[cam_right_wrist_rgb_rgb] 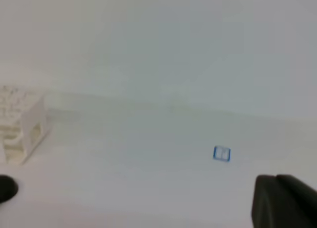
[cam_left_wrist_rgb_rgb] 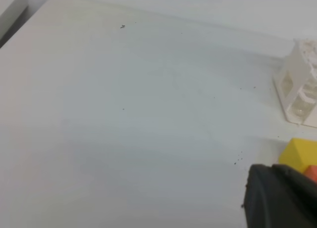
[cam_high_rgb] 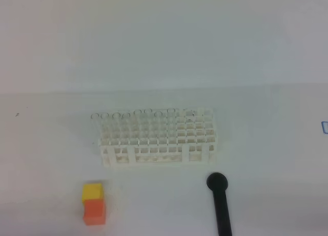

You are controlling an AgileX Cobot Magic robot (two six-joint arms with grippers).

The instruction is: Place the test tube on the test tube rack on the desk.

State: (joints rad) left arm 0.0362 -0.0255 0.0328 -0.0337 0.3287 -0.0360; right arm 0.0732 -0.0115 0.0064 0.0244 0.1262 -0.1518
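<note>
White plastic lattice rack [cam_high_rgb: 158, 138] on the white surface [cam_high_rgb: 51, 159] holds faint clear tubes [cam_high_rgb: 141, 113] along its back row; both claws closed, empty, mostly cut off.

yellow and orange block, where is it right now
In the exterior high view the yellow and orange block sits on the desk at lower left, in front of the test tube rack's left end.

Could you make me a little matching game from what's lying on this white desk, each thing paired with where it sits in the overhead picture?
Things:
1. white plastic lattice test tube rack
2. yellow-and-orange block
3. black round-headed rod
4. small blue square mark

Places:
A. front left
B. far right edge
C. middle
D. front, right of centre

Pairs: 1-C, 2-A, 3-D, 4-B
</note>
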